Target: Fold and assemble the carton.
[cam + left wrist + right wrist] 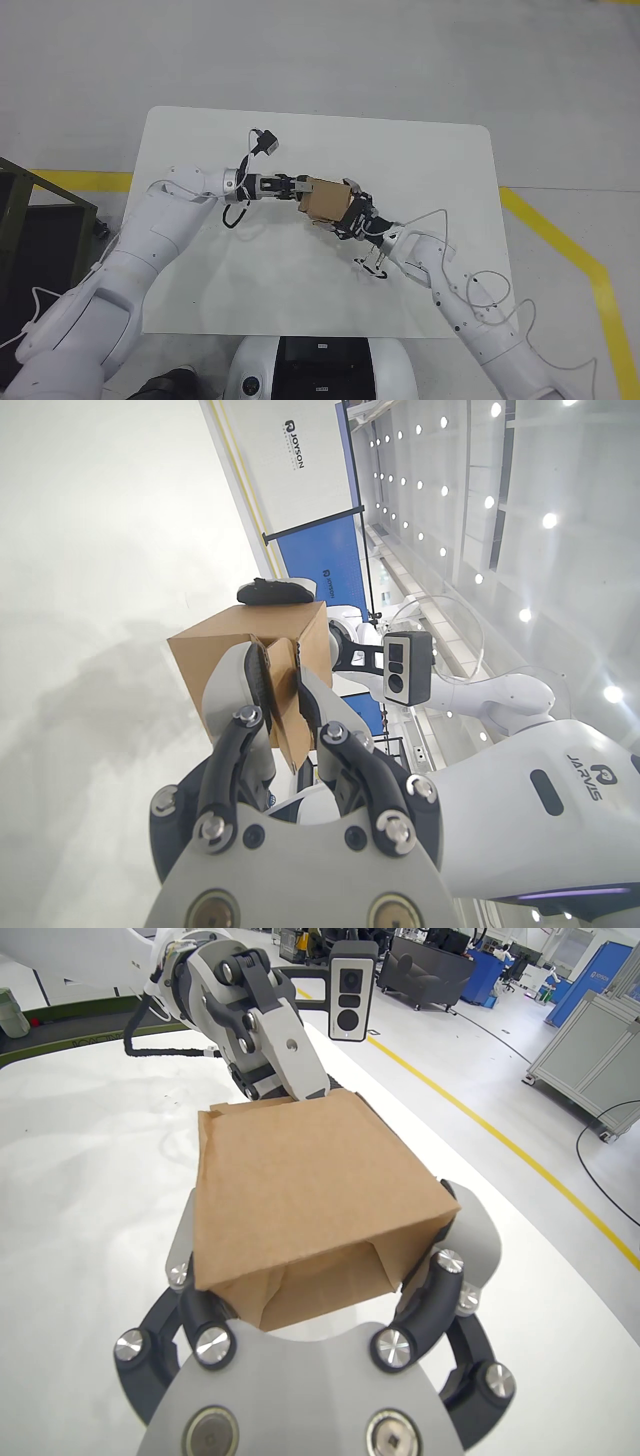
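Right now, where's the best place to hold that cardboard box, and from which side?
Probably hold the box across its two flat side walls, coming in from its open end, as the right end effector does. Those walls are parallel, so a grip sits flat. The flap the left end effector pinches at the other end is thin and could bend.

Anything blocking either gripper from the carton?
Nothing visible. Both are at the carton: the left gripper pinches a flap at one end, and the right gripper is open around the carton's sides at the opposite, open end.
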Controlling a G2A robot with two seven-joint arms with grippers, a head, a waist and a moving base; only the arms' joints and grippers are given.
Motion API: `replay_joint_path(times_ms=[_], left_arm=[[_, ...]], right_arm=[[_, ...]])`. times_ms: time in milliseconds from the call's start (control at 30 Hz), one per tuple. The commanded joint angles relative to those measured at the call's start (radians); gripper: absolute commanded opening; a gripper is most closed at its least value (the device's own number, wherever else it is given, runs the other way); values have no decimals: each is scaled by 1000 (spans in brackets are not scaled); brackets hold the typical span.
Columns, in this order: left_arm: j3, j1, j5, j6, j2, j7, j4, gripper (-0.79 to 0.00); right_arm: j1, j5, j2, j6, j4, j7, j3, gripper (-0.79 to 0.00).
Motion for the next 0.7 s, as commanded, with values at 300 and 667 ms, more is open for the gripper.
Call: replay_joint_path(times_ms=[300,667], left_arm=[[18,-17,-11,-7,-15,7,8,-751],[16,-23,-20,-18,-19,18,19,-754]], right_arm=[[4,-8,-7,15,-10,37,-18,0],[7,-5,-13,36,0,57,-25,0]])
